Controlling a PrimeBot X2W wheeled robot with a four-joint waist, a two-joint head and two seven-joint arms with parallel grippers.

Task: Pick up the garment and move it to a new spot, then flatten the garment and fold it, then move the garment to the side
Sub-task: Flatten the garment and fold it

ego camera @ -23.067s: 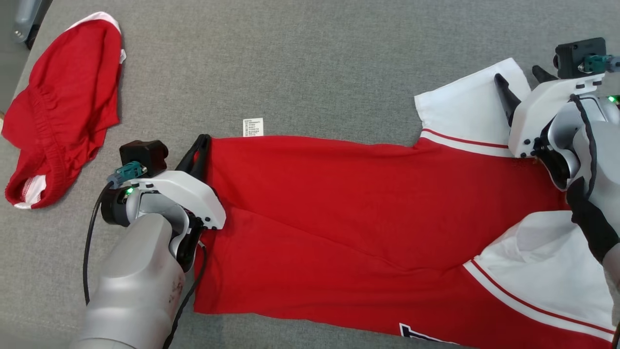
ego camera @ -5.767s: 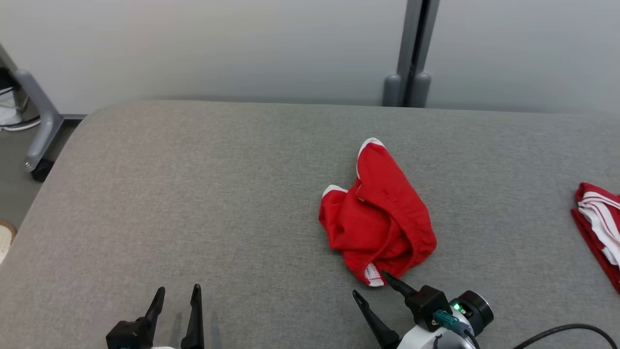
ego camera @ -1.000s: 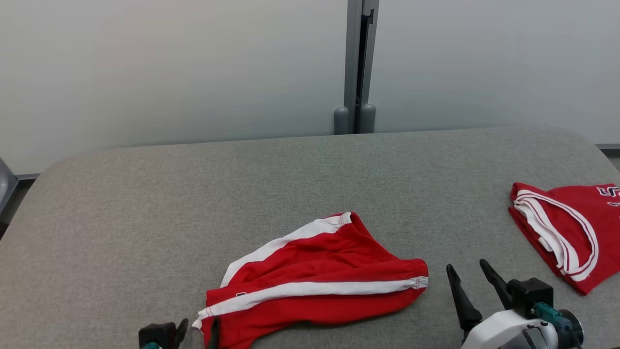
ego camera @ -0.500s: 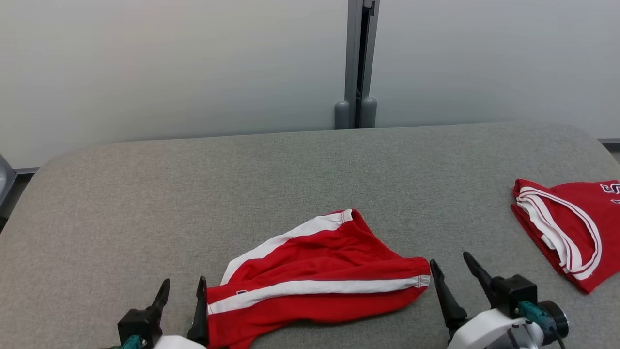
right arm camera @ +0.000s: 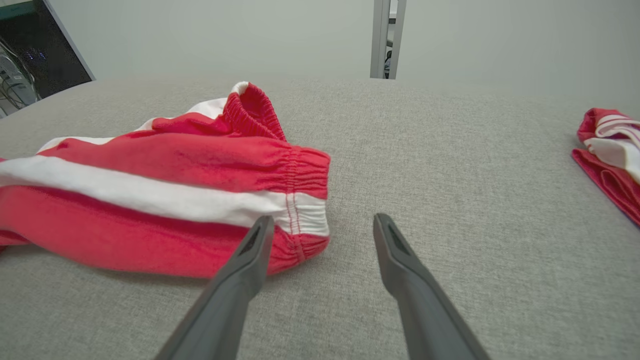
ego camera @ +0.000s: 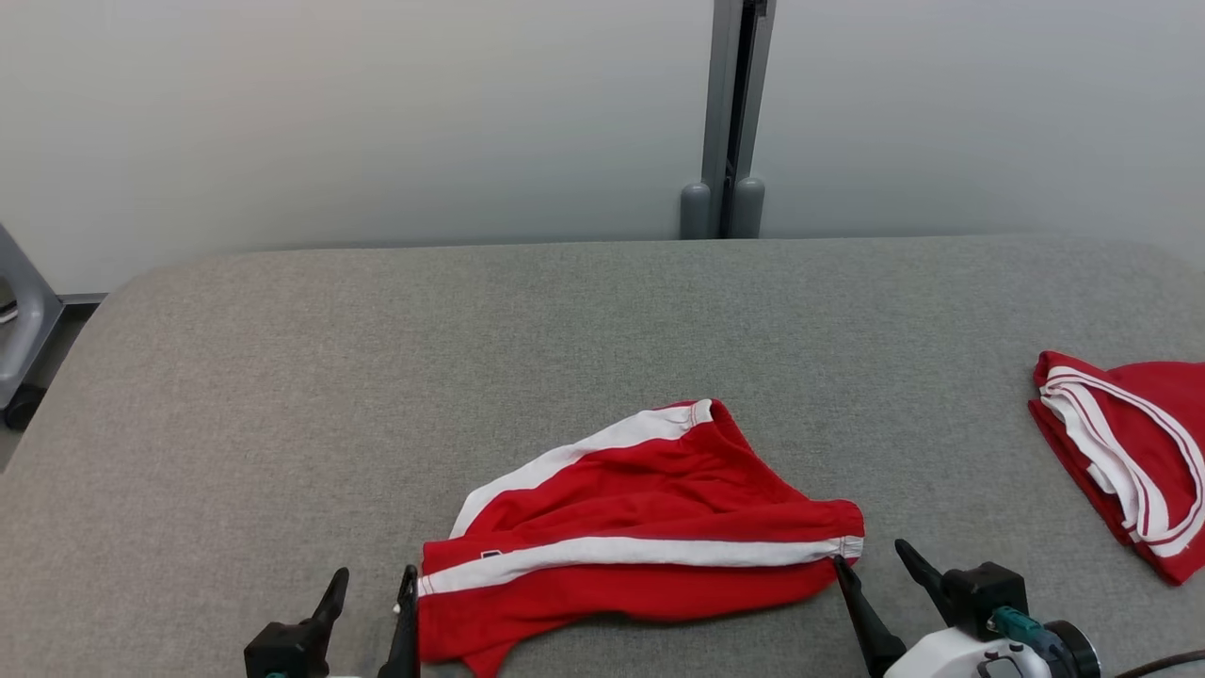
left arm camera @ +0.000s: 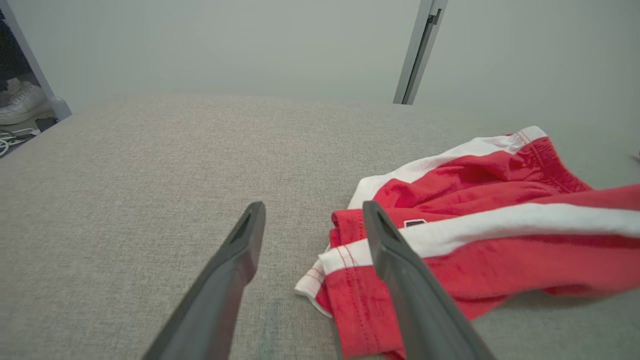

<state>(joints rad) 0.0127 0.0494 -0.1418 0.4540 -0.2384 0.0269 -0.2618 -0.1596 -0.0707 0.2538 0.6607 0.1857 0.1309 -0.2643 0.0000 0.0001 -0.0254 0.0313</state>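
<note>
Head view: left end effector point(ego camera: 375, 573) low beside garment point(ego camera: 650, 513), splayed.

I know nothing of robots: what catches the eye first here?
The red shorts with white stripes lie rumpled at the near middle of the grey table. An open gripper stands at each end: the left gripper by the leg hem, the right gripper by the waistband. A folded red and white garment lies at the far right.

There it was, a grey fabric-covered counter point(ego camera: 377, 377) with rounded corners, two garments on it: red shorts point(ego camera: 640, 527) with white side stripes lay rumpled near the front middle, and a folded red-and-white jersey point(ego camera: 1139, 452) sat well apart at the right.
</note>
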